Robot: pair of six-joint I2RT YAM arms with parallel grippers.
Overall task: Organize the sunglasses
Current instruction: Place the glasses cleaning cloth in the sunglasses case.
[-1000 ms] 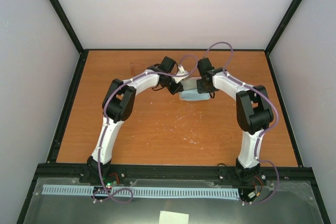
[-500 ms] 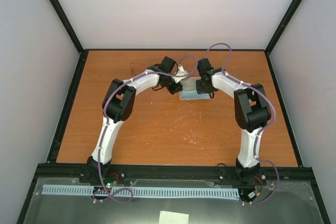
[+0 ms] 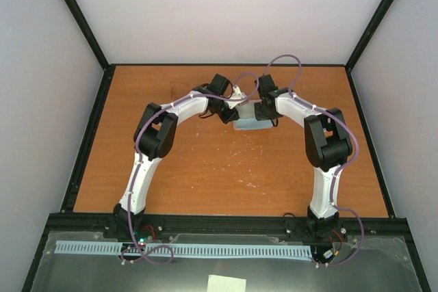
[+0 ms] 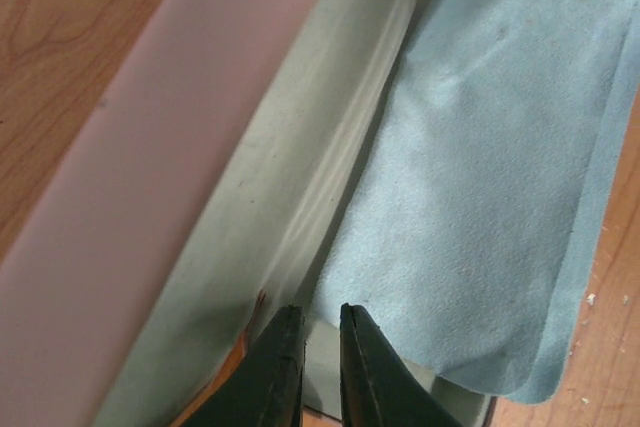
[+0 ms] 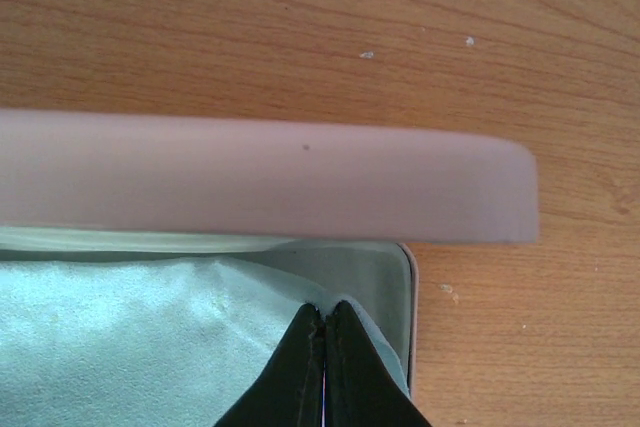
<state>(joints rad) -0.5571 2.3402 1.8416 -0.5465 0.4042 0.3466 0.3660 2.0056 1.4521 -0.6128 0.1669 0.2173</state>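
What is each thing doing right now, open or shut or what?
case: open, lid up.
cloth: spread over the case.
sunglasses: mostly hidden, only an orange bit shows.
left gripper: open a crack.
right gripper: shut on cloth.

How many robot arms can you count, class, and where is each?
2. The left arm reaches in from the left, the right arm from the right; they meet over the pink case and blue cloth.

1. Nothing readable anywhere, honestly.
2. Pink case point(image 5: 260, 177) and blue cloth point(image 4: 480, 197): both plain, no logo.
3. White slip point(image 3: 226, 283) below the arm bases in the top view: too small to tell.
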